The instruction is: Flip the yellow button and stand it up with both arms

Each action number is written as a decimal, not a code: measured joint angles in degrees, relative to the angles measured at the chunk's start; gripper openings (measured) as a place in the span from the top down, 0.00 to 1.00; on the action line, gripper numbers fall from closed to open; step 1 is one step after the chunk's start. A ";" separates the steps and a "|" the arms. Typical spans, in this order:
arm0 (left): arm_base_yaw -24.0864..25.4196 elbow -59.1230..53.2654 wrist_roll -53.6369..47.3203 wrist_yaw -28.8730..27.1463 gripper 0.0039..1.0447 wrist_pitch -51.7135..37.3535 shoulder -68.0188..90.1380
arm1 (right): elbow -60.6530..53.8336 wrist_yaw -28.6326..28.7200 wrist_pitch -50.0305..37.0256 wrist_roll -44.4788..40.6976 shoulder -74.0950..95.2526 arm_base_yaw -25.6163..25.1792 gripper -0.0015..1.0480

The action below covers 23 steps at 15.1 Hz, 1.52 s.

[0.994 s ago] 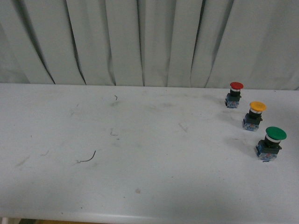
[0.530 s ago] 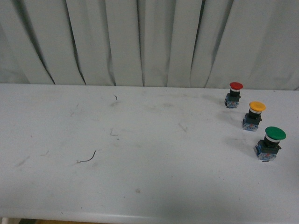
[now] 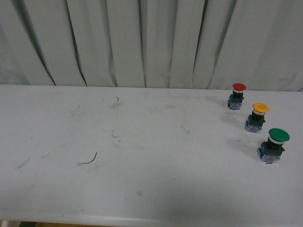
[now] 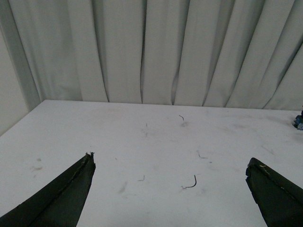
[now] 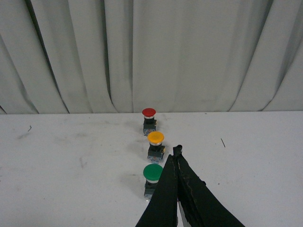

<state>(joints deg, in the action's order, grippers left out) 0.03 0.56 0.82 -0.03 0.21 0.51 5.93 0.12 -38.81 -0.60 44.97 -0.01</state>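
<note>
The yellow button (image 3: 257, 117) stands upright, cap up, at the right of the white table, between a red-capped button (image 3: 237, 96) and a green-capped one (image 3: 273, 145). Neither arm shows in the front view. In the right wrist view the yellow button (image 5: 155, 144) lies just beyond my right gripper (image 5: 177, 151), whose fingers are shut together on nothing. My left gripper (image 4: 169, 163) is open wide over bare table far from the buttons, its two fingers (image 4: 71, 187) at the picture's lower corners.
Pale curtains (image 3: 151, 42) hang behind the table. A small dark curved wire scrap (image 3: 90, 160) lies left of centre, with faint scuffs around it. The table's front edge (image 3: 142, 220) runs along the bottom of the front view.
</note>
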 joint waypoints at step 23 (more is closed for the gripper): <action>0.00 0.00 0.00 0.00 0.06 0.00 0.00 | -5.29 -0.13 27.36 0.02 -33.75 0.00 0.98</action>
<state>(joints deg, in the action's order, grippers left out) 0.03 0.56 0.82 -0.03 0.21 0.51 0.64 -0.01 -11.44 -0.58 11.22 -0.01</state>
